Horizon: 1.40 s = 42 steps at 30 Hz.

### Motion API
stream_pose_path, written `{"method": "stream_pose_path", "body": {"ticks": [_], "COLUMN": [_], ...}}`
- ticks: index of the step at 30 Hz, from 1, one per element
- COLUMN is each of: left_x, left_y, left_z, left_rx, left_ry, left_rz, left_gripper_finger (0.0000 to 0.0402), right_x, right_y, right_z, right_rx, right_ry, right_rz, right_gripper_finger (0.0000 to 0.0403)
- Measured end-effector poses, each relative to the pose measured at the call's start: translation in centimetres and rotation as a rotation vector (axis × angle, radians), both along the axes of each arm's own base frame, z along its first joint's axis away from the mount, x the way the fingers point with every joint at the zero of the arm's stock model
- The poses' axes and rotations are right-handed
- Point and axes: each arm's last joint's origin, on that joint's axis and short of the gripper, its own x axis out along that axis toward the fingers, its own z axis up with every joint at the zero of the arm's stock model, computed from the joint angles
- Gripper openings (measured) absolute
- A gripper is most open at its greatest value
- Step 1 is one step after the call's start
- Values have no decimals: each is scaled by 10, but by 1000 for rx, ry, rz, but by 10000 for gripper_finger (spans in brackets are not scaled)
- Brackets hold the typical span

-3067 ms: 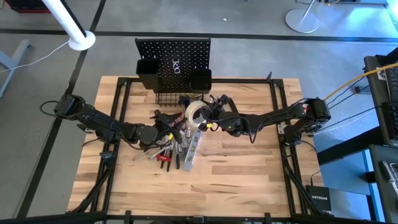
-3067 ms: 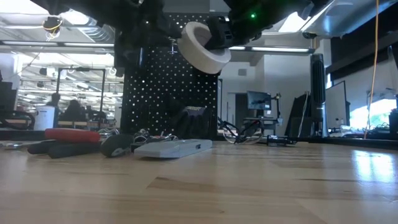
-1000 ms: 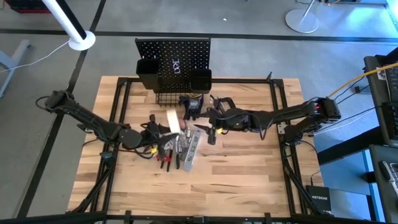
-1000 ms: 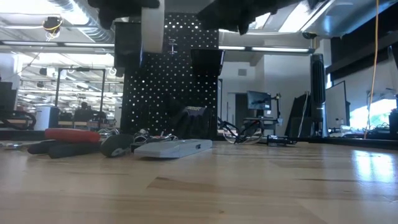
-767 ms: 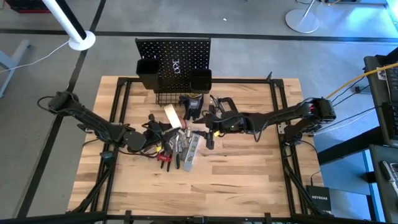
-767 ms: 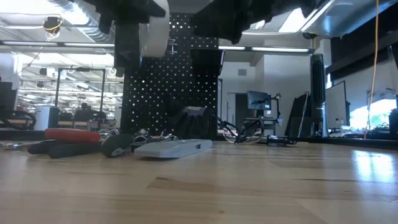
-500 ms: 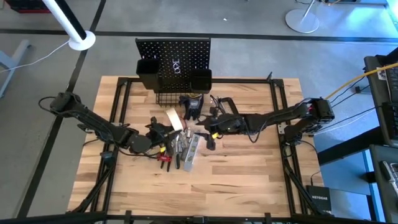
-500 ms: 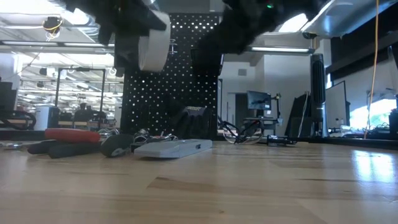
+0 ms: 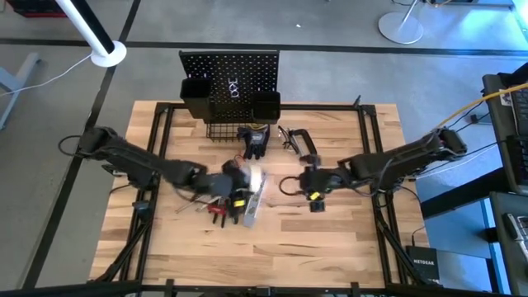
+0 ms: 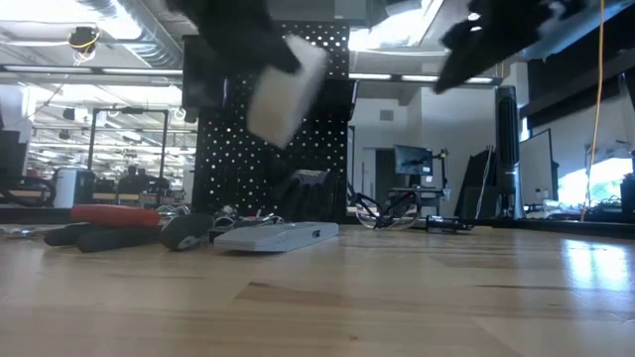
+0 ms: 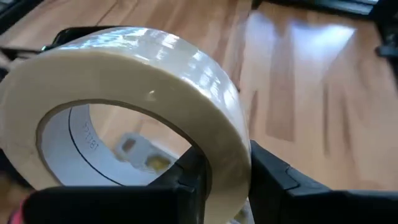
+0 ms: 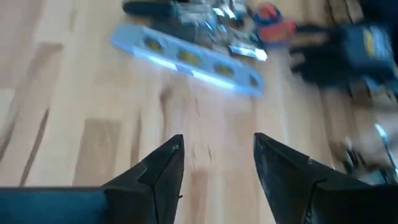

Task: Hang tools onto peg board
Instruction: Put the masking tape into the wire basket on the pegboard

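Observation:
My left gripper (image 9: 241, 181) is shut on the pale tape roll (image 11: 124, 93) and holds it tilted above the tool pile, in front of the upright black peg board (image 9: 231, 78). In the low view the roll (image 10: 286, 89) hangs well clear of the table. My right gripper (image 12: 217, 168) stands open and holds nothing, over bare wood right of the pile (image 9: 286, 183). Lying flat on the table are the silver level bar (image 12: 186, 59), the red-handled pliers (image 10: 114, 215) and the black gloves (image 9: 254, 139). My left gripper pinches the tape roll's wall (image 11: 227, 165) with one finger (image 11: 189, 180) inside the hole and the other (image 11: 277, 180) outside. The fingers slant down from the table's left. The roll is lifted clear and tilted.
Black bins and a wire basket (image 9: 227, 128) hang at the peg board's foot. A black clamp and clear safety glasses (image 9: 293, 139) lie right of the gloves. Bare wood (image 9: 313, 239) stretches across the table's near and right parts.
My left gripper has carried the tape roll toward the table's near edge and tipped downward, so the roll now tilts. My right gripper has drawn back from the roll toward the right and near edges, tipping downward, still open.

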Motion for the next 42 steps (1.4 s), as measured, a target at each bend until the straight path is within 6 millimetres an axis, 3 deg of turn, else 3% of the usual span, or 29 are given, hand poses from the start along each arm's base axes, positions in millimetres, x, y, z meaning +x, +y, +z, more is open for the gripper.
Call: {"method": "stream_pose_path", "body": {"ticks": [8,12,15,22,26,31,37,42], "left_x": [77,102,114,121,123,124,124,115], "left_y": [22,26,36,62,61,58,54,49], "left_z": [-20,-42,-56,-87,-93,-97,-91,-64], "left_rx": [74,142,200,242,264,266,281,286], "left_ry": [90,116,141,285,303,296,275,274], "left_rz": [-310,-587,-641,-623,-610,-575,-564,-488], "left_gripper_finger": [69,69,69,69,75,119,177,196], "right_x": [-47,-53,-52,-47,-42,-40,-37,-30], "right_y": [1,2,2,-3,-12,-22,-29,-38], "right_z": [15,19,18,-1,-18,-35,-37,-36], "right_rx": [5,-18,-15,-21,14,82,127,172], "right_ry": [73,41,42,2,-22,-20,-43,-84], "right_rz": [-159,-193,-197,-270,-326,-376,-424,-460], "right_gripper_finger": [193,193,193,193,193,193,193,202]}}
